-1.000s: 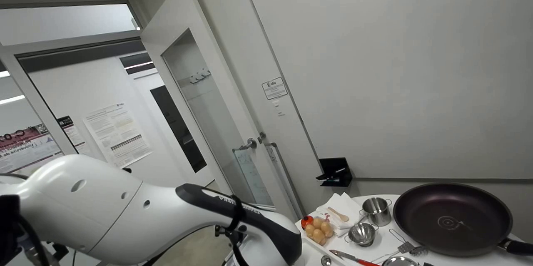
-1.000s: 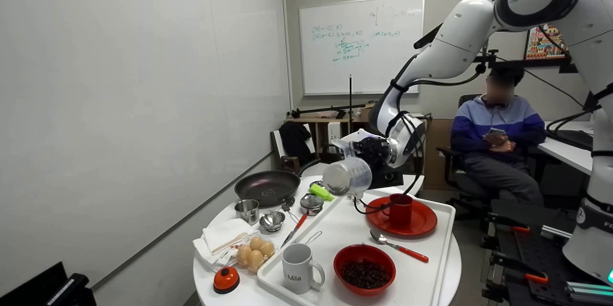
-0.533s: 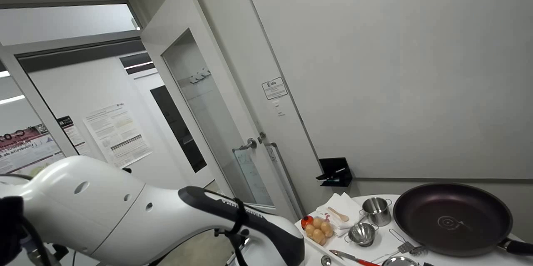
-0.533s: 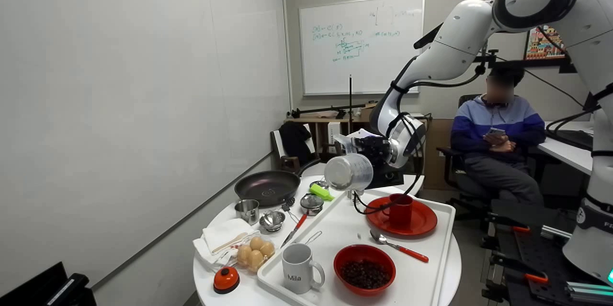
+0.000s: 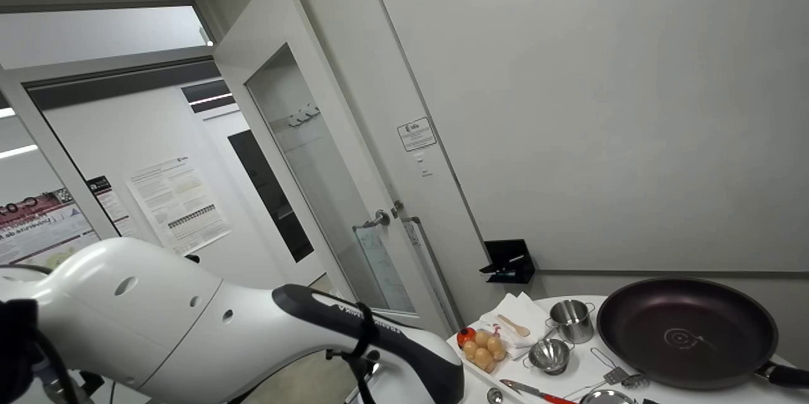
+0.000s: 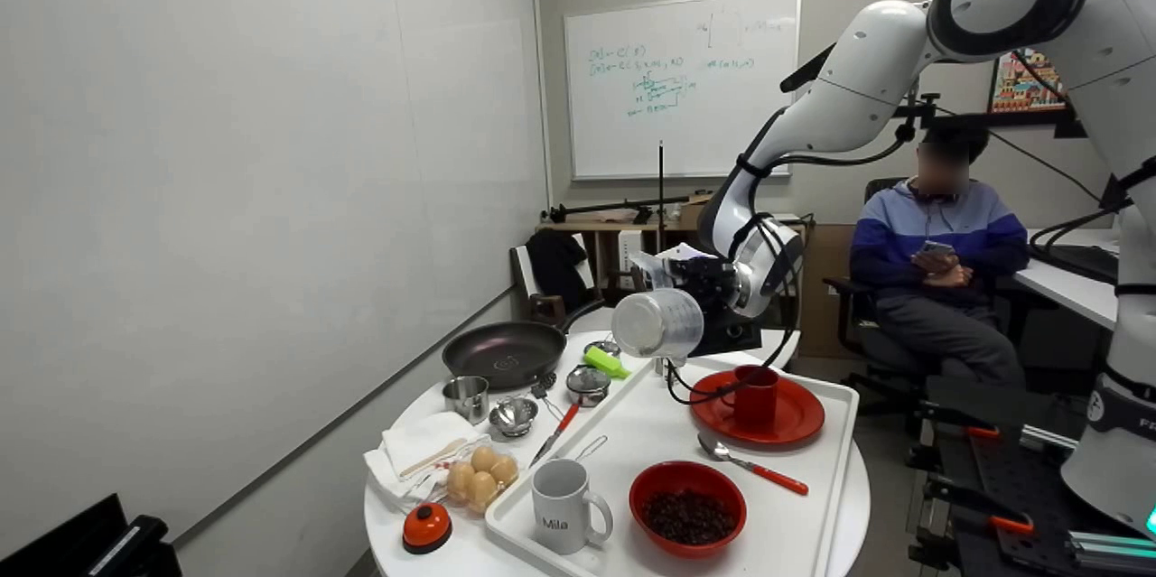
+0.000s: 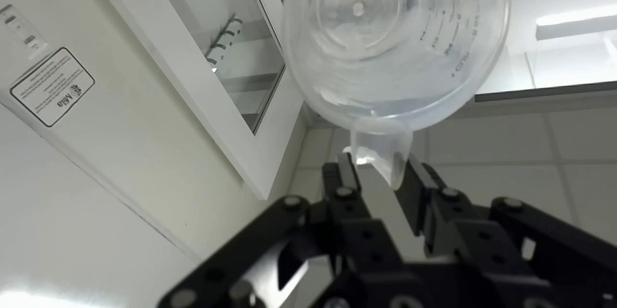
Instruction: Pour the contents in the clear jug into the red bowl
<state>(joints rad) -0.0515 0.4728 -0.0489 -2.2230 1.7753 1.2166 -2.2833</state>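
The clear jug [image 6: 657, 324] is held in the air, tipped on its side, over the far left part of the white tray. It fills the upper part of the wrist view [image 7: 395, 47] and looks nearly empty, with a dark bit at the frame's top edge. My gripper [image 7: 378, 168] is shut on the jug's handle, which sits between its fingertips; it also shows in an exterior view [image 6: 675, 272]. The red bowl [image 6: 694, 548] stands upright at the tray's near end, holding dark small pieces. The jug is behind and above the bowl, not over it.
The tray [image 6: 623, 469] also carries a grey mug [image 6: 562, 505], a red plate [image 6: 799, 410] with a red cup [image 6: 755, 398], and a red-handled spoon [image 6: 768, 473]. Beside it are eggs [image 6: 481, 478], a red timer [image 6: 426, 527], steel pots [image 6: 466, 398] and a frying pan [image 6: 504, 353].
The jug and gripper have shifted slightly up and right in an exterior view over the first half second, and barely since. The jug stays held. The bowl has not moved.
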